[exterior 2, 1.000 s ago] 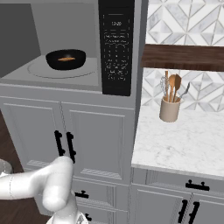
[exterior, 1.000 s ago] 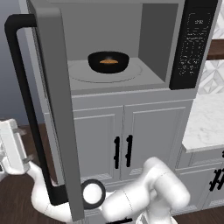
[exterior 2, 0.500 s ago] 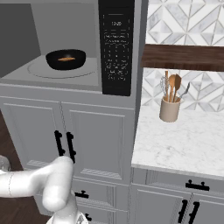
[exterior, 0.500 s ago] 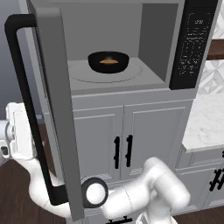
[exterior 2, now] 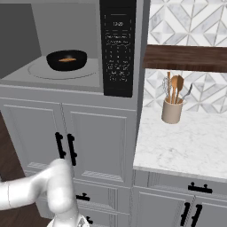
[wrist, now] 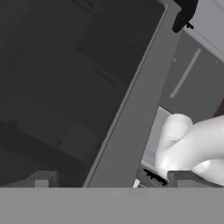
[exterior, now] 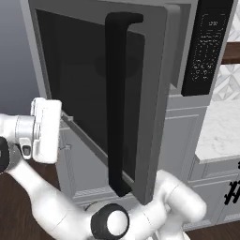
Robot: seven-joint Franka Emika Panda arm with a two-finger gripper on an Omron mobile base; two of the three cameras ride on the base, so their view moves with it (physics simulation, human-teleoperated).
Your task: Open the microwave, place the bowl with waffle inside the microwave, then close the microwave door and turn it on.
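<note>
Grey cabinetry (exterior 2: 95, 142) with black handles surrounds the built-in microwave (exterior 2: 73, 48). Compared with one second ago, the door (exterior: 98, 93) has swung from edge-on to roughly half closed: in the left base view its dark window and long black handle (exterior: 117, 103) now face the camera and hide the cavity that was visible earlier.

The bowl with the waffle (exterior 2: 67, 60) sits on the round turntable inside the cavity, seen in the right base view. It is already placed; judged from this, the step in hand is closing the door.

The hand (exterior: 44, 129) has moved in from the far left and now stands just beside the lower outer face of the door, on its hinge side. The hand view looks closely along the tinted window and grey door frame. The gripper (wrist: 109, 181) is spread wide and holds nothing. Whether the fingertips touch the door cannot be told.

The door is not yet latched, so further pushing is judged necessary before the black button panel (exterior 2: 118, 46) can be used.

To the right, a white marble counter (exterior 2: 177, 146) carries a beige holder of wooden utensils (exterior 2: 173, 104) below a dark wooden shelf (exterior 2: 186, 57) and a patterned tile wall. The floor is dark wood.
</note>
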